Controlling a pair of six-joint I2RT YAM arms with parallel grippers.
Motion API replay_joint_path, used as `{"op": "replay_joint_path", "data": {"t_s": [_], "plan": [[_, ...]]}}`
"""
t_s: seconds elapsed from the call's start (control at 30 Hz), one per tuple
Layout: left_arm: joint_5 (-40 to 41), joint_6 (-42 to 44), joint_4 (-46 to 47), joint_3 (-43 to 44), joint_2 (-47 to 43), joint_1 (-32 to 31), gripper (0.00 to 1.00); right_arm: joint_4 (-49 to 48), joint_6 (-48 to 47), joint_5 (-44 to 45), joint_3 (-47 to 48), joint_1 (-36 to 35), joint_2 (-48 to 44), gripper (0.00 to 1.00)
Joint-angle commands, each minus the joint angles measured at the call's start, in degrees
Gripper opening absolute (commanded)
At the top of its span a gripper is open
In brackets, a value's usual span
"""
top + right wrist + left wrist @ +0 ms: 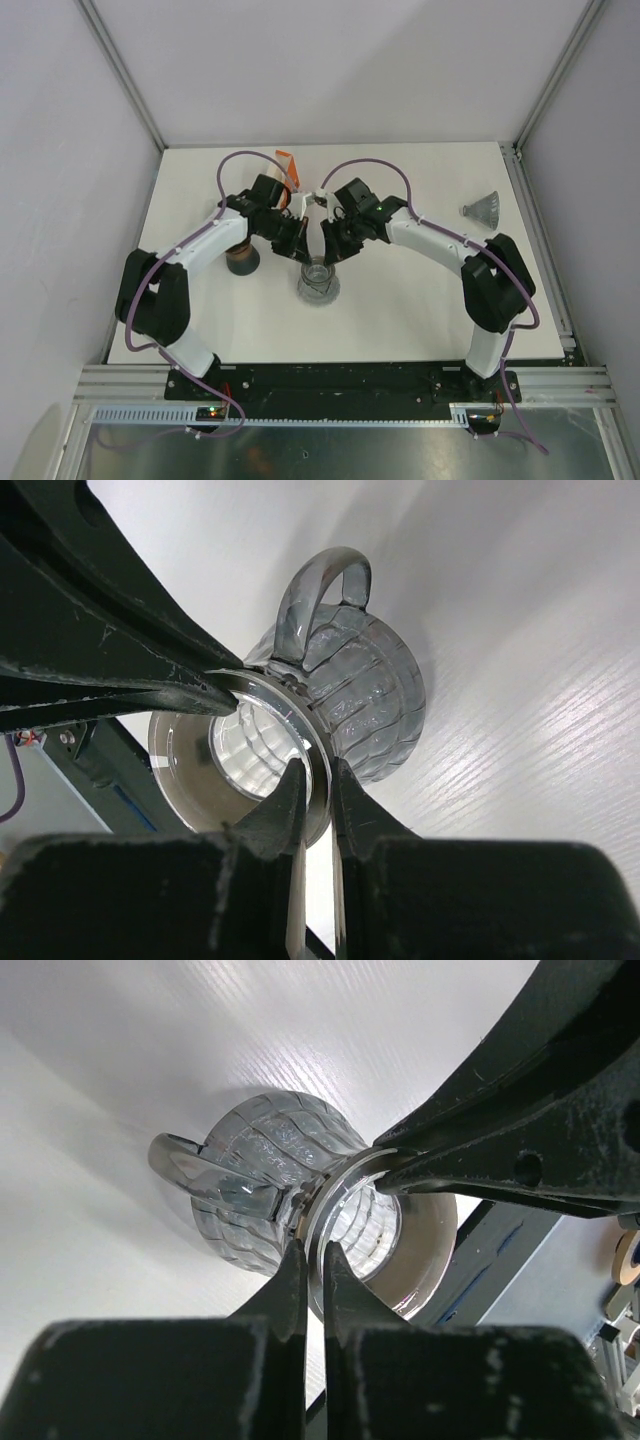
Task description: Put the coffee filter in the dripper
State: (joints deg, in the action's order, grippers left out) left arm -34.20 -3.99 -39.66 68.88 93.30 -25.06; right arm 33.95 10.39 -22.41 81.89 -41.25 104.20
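Meeting in the middle of the white surface (420,310), both arms reach inward to the clear glass dripper (318,285), which sits between them, a little nearer the bases than their wrists. The left gripper (297,250) comes at it from the left and the right gripper (335,250) from the right.

Seen from the left wrist, the left fingers (290,1280) are drawn almost together, with only the dripper's thin flat ring (425,1250) nipped between them. The right wrist view gives the same picture: the right fingers (285,800) are closed on the near edge of that ring, and the other arm's fingers bite it from the side. The ring faces both wrist cameras, with the ribbed glass body behind it and the handle (325,580) sticking out from the body. I cannot tell whether the dripper rests on the surface or is held just off it.

A grey cone-shaped filter (482,207) lies well apart from all this, near the far right edge of the surface, touched by neither arm. A dark round cup (241,261) stands just beside the left arm, and an orange-and-white packet (290,166) lies behind the left wrist.
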Motion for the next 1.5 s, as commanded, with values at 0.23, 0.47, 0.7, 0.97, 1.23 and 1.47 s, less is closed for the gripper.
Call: {"op": "replay_joint_path", "data": {"t_s": [0.23,0.47,0.7,0.97,1.23,1.47], "plan": [[1.4,4.6,4.3,-2.8,0.4,-4.6,0.00,-12.9,-2.0,2.5,-4.1,-3.3,-0.2,0.00],[1.6,5.5,4.8,-3.1,1.4,-4.6,0.00,-13.1,-2.1,2.8,-4.3,-3.1,0.1,0.00],[1.6,6.2,5.1,-3.4,0.9,-4.7,0.00,-13.9,-2.9,3.5,-5.0,-3.7,-0.9,0.08],[0.2,5.8,5.0,-1.1,-0.3,-4.7,0.01,-14.4,-2.9,3.3,-5.1,-3.5,-3.7,0.22],[0.7,5.6,5.0,-0.5,-0.3,-4.7,0.00,-14.2,-2.7,3.0,-5.1,-2.0,-6.3,0.27],[0.8,5.4,5.0,0.0,-0.1,-4.7,0.00,-15.3,-2.6,1.8,-5.0,-0.7,-8.9,0.31]]}}
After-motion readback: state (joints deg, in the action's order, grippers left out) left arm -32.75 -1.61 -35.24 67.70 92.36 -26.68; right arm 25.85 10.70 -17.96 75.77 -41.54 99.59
